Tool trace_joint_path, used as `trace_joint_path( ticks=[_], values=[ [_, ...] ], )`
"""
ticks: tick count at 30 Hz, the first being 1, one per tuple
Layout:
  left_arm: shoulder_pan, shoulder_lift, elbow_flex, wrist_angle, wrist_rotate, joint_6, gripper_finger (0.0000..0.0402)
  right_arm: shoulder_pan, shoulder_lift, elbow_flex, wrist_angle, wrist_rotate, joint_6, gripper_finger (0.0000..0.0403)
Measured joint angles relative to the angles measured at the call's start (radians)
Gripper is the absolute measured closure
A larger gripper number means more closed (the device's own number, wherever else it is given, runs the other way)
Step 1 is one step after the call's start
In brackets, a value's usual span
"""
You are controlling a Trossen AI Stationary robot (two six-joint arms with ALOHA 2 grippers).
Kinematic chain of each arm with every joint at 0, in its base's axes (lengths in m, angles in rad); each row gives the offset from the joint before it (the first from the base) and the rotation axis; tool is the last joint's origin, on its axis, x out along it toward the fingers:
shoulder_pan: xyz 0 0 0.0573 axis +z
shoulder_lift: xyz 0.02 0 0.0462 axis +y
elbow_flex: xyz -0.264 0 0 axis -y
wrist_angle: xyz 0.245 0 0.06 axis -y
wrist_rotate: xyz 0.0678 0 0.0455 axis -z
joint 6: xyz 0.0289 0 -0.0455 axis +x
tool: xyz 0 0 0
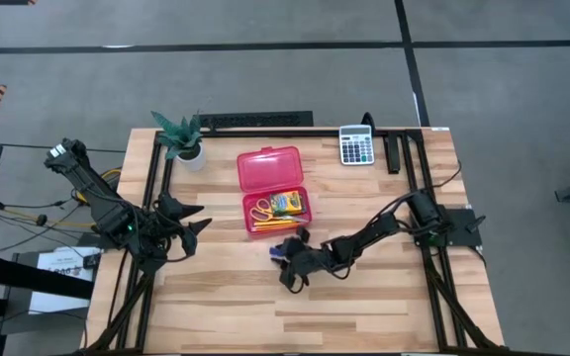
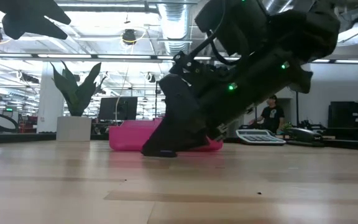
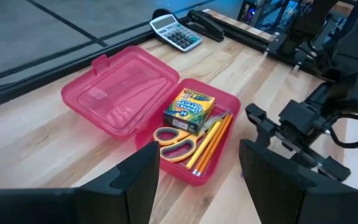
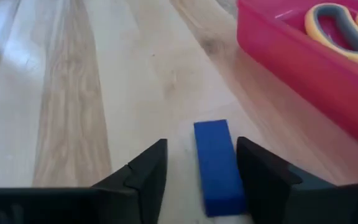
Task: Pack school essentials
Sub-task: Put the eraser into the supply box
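The open pink pencil box (image 1: pixel 274 188) lies flat on the table, lid folded back toward the far edge. Its tray holds yellow-handled scissors (image 3: pixel 176 142), orange pencils (image 3: pixel 209 144) and a green-and-yellow crayon box (image 3: pixel 190 108). The small blue eraser (image 4: pixel 216 165) lies flat on the wood just in front of the box. My right gripper (image 4: pixel 202 146) is low at the table, open, with one finger on each side of the eraser. My left gripper (image 1: pixel 191 222) hovers open, well left of the box; in its wrist view (image 3: pixel 199 149) it looks toward the tray.
A grey calculator (image 1: pixel 356 144) sits near the far edge, and a small potted plant (image 1: pixel 183 138) stands at the far left corner. Bare wood stretches along the near side of the table (image 1: pixel 364 316). A person (image 2: pixel 271 115) stands in the room behind.
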Motion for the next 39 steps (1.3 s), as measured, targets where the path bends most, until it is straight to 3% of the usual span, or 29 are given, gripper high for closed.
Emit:
trace_joint_path(
  ticks=[9, 14, 24, 34, 39],
  values=[
    [0.000, 0.000, 0.000, 0.000, 0.003, 0.000, 0.0193, 0.019, 0.005, 0.001, -0.067, 0.026, 0.075, 0.0342],
    [0.000, 0.000, 0.000, -0.001, 0.004, 0.000, 0.0193, 0.020, 0.002, -0.002, -0.039, 0.020, 0.082, 0.0380],
    [0.000, 0.000, 0.000, 0.000, 0.000, 0.001, 0.0193, 0.031, -0.080, -0.003, -0.045, -0.028, 0.071, 0.0398],
    [0.000, 0.000, 0.000, 0.000, -0.024, 0.004, 0.0193, 0.041, -0.149, -0.001, -0.036, 0.009, 0.059, 0.0400],
    [0.000, 0.000, 0.000, 0.002, -0.022, 0.000, 0.0193, 0.045, -0.144, 0.000, -0.030, -0.046, 0.027, 0.0363]
  ],
)
